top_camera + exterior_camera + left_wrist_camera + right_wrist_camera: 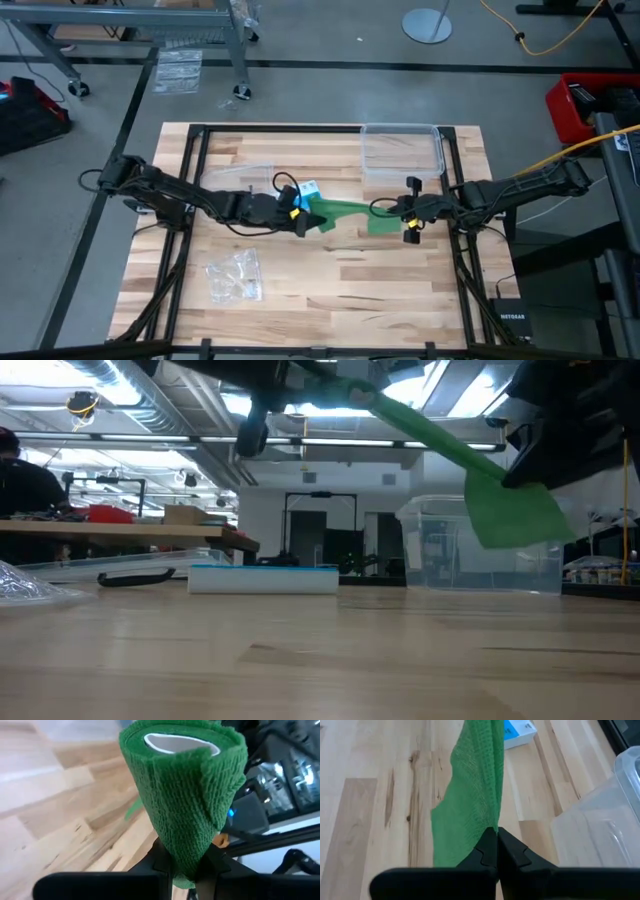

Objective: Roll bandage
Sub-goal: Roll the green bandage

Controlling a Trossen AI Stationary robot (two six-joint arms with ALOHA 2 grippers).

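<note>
My tabletop (330, 275) is pale butcher-block wood, set in a black metal frame (180, 190). Around it lies a grey concrete floor (320, 95). Seen from above, a silver metal rack (240, 45) stands at eleven o'clock, a round grey stand base (428, 24) at one o'clock, a red bin (585, 105) at two o'clock, and a yellow cable (545, 40) loops across the floor nearby. Looking level across the wood, I see a white back wall (265, 510), exposed ceiling ducts (110, 380), bright ceiling lights (250, 405), and a long workbench (120, 532) at nine o'clock.
</note>
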